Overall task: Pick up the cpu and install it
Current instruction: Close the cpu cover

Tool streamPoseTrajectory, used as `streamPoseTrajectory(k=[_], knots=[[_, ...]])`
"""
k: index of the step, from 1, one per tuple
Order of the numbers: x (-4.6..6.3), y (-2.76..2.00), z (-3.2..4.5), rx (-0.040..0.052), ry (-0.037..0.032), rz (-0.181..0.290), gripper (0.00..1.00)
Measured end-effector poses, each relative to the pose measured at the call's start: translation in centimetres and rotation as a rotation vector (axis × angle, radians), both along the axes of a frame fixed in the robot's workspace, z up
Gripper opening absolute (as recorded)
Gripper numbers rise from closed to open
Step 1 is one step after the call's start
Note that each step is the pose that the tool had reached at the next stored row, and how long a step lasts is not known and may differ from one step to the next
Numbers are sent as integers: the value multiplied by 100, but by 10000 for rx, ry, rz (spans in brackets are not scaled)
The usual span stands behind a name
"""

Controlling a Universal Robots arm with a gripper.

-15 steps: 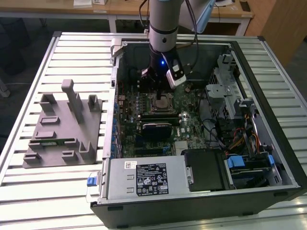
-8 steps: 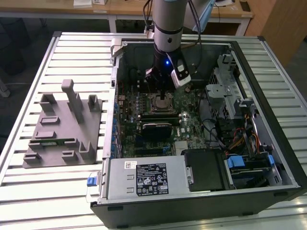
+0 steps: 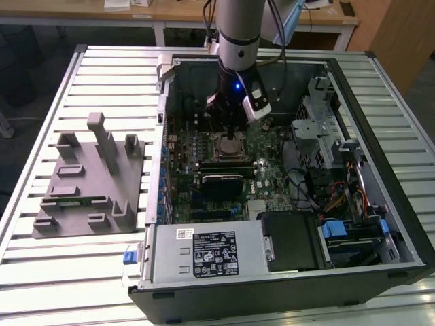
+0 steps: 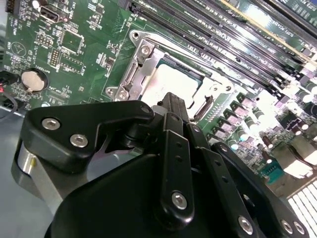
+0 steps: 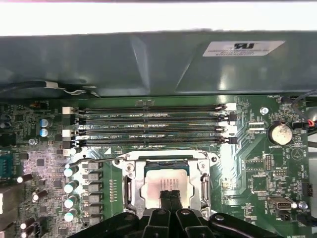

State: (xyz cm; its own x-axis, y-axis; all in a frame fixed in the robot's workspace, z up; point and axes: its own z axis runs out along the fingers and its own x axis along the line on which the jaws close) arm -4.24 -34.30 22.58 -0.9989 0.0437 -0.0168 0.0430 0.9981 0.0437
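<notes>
our pincer (image 5: pixel 171 197) has its fingers pressed together, holding nothing. the cpu (image 5: pixel 166 184) lies flat inside the socket frame (image 5: pixel 199 171) directly beneath the tips; we cannot tell if they touch. we judge a downward push on a skewed chip could bend contacts, and a sideways drag could unseat it.

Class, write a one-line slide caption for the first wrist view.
Gripper, fingers together, poised over the cpu lying inside the metal socket frame, beside the memory slots.
</notes>
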Motion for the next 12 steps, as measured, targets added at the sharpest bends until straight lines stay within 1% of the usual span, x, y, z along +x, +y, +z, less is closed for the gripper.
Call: streamPoseTrajectory(k=[8,10,12], knots=[[0,0,202,0,-3,0,11],[0,0,229,0,-3,0,11],[0,0,230,1,-4,0,11]])
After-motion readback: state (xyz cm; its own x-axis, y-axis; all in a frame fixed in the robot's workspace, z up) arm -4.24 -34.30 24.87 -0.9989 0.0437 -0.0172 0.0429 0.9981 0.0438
